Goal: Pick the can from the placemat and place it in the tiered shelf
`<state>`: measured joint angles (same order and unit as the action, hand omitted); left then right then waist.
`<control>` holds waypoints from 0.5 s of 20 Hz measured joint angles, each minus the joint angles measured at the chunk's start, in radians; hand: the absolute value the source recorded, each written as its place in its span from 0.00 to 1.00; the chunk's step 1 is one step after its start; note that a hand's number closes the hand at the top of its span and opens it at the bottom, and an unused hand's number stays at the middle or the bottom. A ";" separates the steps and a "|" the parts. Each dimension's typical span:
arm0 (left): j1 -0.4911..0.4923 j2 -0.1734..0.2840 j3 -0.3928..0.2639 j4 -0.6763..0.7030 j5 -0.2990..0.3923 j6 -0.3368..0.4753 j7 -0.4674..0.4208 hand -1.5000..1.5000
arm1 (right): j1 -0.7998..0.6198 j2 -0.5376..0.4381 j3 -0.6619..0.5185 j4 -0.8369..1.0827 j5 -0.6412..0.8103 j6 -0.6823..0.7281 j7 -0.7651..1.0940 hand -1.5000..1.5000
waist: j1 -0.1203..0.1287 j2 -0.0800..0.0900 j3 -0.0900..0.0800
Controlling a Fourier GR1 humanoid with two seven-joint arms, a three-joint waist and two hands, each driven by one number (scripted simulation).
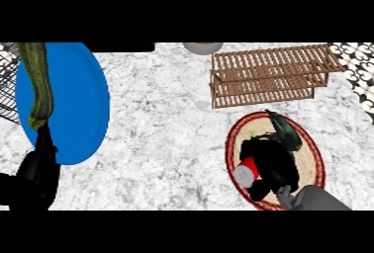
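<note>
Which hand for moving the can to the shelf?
Right. The right robot hand is already over the placemat, curled round the can, with the shelf just beyond. The left robot hand sits at the far left edge.

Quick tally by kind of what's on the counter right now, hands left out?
Can, under the right hand: 1
Placemat: 1
Tiered shelf: 1
Blue plate: 1
Long green vegetable: 1
Dark green object on the placemat: 1
Grey round thing, cut off at the top: 1
Black wire rack, at the left edge: 1
Total: at least 8

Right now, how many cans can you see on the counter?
1. The can lies on the round placemat at lower right, wrapped by the right hand. Others could be hidden beneath it.
</note>
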<state>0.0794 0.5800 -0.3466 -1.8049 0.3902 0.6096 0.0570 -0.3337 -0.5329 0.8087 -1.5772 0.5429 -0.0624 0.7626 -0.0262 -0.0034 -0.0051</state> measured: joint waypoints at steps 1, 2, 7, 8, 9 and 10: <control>-0.028 -0.009 0.006 0.021 -0.004 -0.007 -0.004 0.50 | 0.013 0.001 -0.004 -0.034 -0.001 0.000 0.004 1.00 | 0.001 0.001 0.001; -0.052 -0.010 0.021 0.034 -0.001 -0.019 -0.001 0.50 | 0.019 0.012 -0.011 -0.054 -0.002 -0.003 0.004 1.00 | 0.004 0.001 0.002; -0.126 -0.022 0.046 0.087 -0.004 -0.051 0.002 0.50 | 0.024 0.048 -0.087 -0.238 -0.007 -0.045 0.065 1.00 | 0.002 0.000 0.004; -0.122 -0.025 0.047 0.089 -0.006 -0.052 -0.004 0.50 | 0.025 0.055 -0.112 -0.272 -0.008 -0.064 0.080 1.00 | 0.003 -0.001 0.004; -0.121 -0.028 0.046 0.088 -0.008 -0.053 -0.004 0.50 | 0.025 0.054 -0.140 -0.317 -0.013 -0.072 0.097 1.00 | 0.002 -0.002 0.004; -0.124 -0.026 0.048 0.085 -0.008 -0.058 0.001 0.50 | 0.021 0.058 -0.165 -0.353 -0.011 -0.080 0.120 1.00 | 0.004 -0.002 0.004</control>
<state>-0.0451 0.5538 -0.2986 -1.7202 0.3824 0.5514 0.0577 -0.3130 -0.4752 0.6440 -1.9298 0.5319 -0.1422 0.8829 -0.0224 -0.0055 -0.0009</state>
